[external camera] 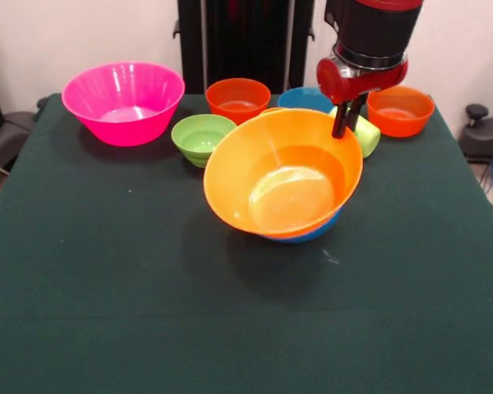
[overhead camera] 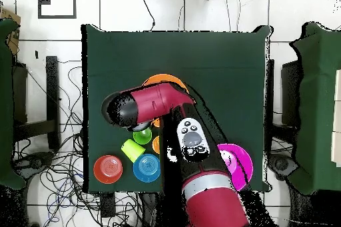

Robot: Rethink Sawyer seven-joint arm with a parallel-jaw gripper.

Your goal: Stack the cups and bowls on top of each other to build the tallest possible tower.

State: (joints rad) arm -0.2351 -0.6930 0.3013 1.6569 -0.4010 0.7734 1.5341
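Observation:
A large yellow-orange bowl (external camera: 283, 176) sits tilted toward the near side inside a blue bowl (external camera: 316, 231), of which only the lower edge shows. My gripper (external camera: 343, 130) is at the yellow-orange bowl's raised far rim, its thin black fingers (external camera: 339, 123) shut on that rim. A lime-yellow cup (external camera: 367, 135) lies on its side just behind the rim. In the overhead view the arm hides the gripper; part of the yellow-orange bowl (overhead camera: 163, 79) and the cup (overhead camera: 132, 150) show.
A large pink bowl (external camera: 123, 103) stands at the back left of the dark green table (external camera: 107, 287). Behind the tilted bowl stand a small green bowl (external camera: 201, 135), an orange bowl (external camera: 238, 98), a small blue bowl (external camera: 306, 98) and another orange bowl (external camera: 400, 109).

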